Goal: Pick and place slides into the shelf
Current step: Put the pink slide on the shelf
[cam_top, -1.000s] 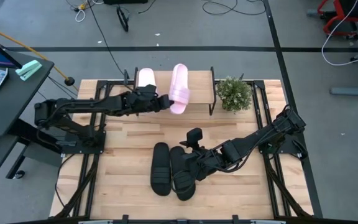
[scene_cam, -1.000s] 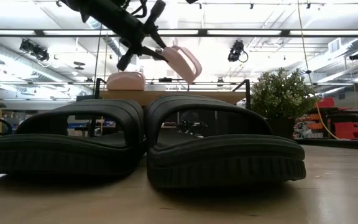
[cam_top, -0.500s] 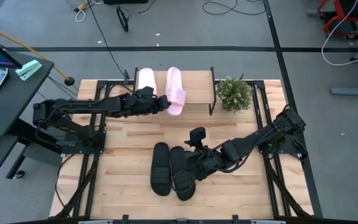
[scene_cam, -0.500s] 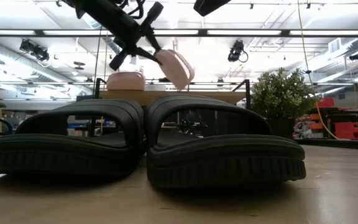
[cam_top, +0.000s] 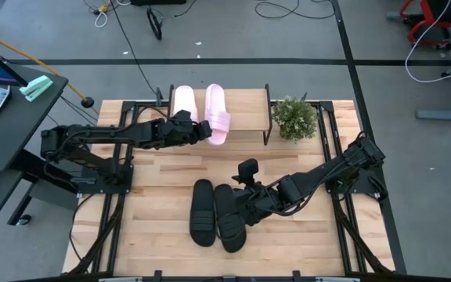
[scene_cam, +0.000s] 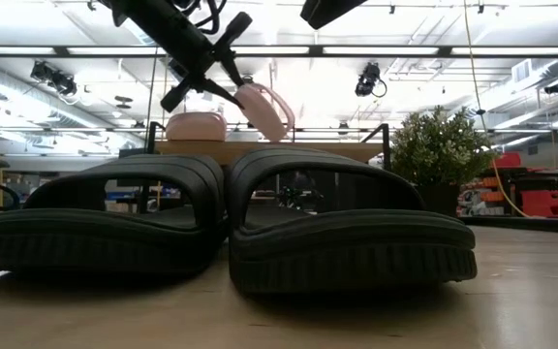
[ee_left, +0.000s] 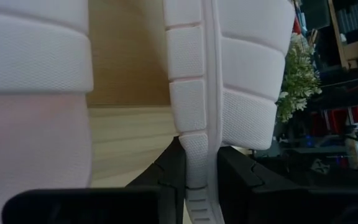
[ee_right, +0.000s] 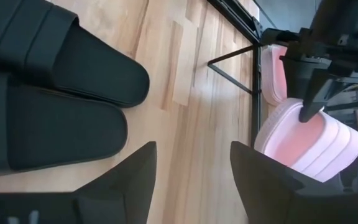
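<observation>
- Four slides in all: two pink, two black.
- Held one pink slide by its toe edge in the left pincer, fingers squeezed tight on the rim.
- Hung tilted over the near edge of the shelf, heel end over the wood top, seen from the low camera.
- Could not tell whether it touched the plank.
- Lay flat on the shelf top, the other pink slide, just beside the held one.
- Sat side by side on the bench, both black slides, touching each other, well apart from the shelf.
- Hovered just beside the black pair, the right pincer, fingers spread apart, nothing between them.
- Stood at the right end of the shelf, a small green plant.
- Filled the front of the low camera's picture, the two black slides, with the shelf and pink slides behind.
</observation>
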Robot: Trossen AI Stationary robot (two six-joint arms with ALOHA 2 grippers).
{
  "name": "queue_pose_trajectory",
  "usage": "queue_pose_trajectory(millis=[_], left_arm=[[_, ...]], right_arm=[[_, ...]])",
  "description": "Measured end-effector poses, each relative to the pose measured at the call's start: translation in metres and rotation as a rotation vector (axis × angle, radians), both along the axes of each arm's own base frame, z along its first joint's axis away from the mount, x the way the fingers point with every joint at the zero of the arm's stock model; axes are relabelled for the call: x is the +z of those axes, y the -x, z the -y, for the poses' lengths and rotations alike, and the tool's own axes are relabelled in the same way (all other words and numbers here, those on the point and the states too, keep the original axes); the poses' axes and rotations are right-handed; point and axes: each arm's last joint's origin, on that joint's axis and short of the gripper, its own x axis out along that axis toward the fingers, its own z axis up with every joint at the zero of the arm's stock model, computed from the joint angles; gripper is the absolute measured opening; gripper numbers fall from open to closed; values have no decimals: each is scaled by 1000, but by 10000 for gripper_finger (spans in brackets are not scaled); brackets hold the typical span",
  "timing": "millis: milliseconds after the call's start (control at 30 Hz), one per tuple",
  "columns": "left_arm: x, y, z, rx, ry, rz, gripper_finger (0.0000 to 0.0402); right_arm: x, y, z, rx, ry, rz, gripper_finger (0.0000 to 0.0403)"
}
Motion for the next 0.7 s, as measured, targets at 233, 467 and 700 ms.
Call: queue_pose_trajectory(millis=[233, 467, 700], left_arm=[[-1, 0, 1, 4, 2, -9, 59], [-1, 0, 1, 4, 2, -11, 67], [2, 2, 2, -30, -40, -24, 97]], right_arm=[[0, -1, 3, -9, -4, 1, 211], [0, -1, 2, -6, -16, -1, 211], [-1, -1, 2, -11, -48, 2, 211]])
